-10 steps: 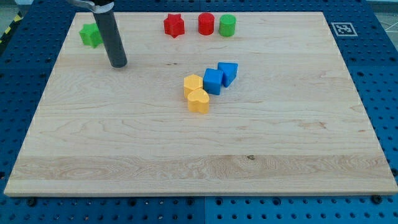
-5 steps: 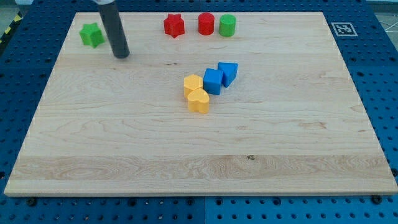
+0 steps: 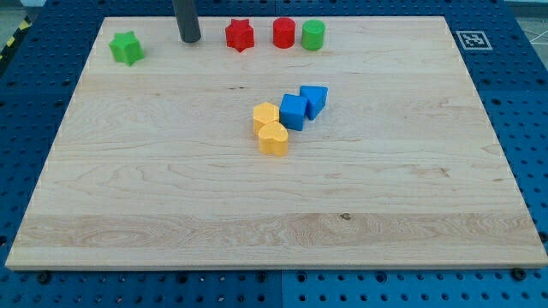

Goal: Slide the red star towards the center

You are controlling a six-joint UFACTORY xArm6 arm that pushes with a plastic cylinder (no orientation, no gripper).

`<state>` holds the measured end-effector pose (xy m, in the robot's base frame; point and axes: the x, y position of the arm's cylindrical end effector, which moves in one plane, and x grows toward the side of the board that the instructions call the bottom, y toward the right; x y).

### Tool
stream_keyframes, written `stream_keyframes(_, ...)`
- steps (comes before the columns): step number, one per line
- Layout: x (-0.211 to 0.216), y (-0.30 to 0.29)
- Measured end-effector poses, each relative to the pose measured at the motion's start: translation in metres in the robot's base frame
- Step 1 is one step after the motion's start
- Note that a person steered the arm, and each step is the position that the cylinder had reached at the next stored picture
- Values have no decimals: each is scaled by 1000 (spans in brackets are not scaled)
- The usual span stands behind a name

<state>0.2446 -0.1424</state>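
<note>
The red star (image 3: 240, 35) lies near the view's top edge of the wooden board (image 3: 154, 188), left of the middle. My tip (image 3: 190, 39) stands on the board just to the star's left, with a small gap between them. A red cylinder (image 3: 284, 32) and a green cylinder (image 3: 312, 35) sit in a row to the star's right.
A green star (image 3: 126, 48) lies at the top left. Near the board's centre, a yellow hexagon block (image 3: 266, 115) and a yellow heart (image 3: 273, 138) touch a blue cube (image 3: 294, 111) and another blue block (image 3: 314, 100). A fiducial marker (image 3: 472, 39) sits off the board's top right.
My tip has moved level toward the view's top and right, from beside the green star to just left of the red star. No block has moved.
</note>
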Motion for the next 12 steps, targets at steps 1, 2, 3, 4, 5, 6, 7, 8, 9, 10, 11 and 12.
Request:
stream_keyframes(1, 0, 14)
stream_keyframes(2, 1, 35)
stream_keyframes(3, 1, 36)
stream_keyframes(4, 1, 40)
stream_keyframes(5, -23, 44)
stream_keyframes(6, -32, 44)
stream_keyframes(7, -25, 63)
stream_keyframes(8, -19, 73)
stream_keyframes(9, -18, 74)
stream_keyframes(10, -10, 71)
stream_keyframes(11, 21, 63)
stream_keyframes(12, 61, 56)
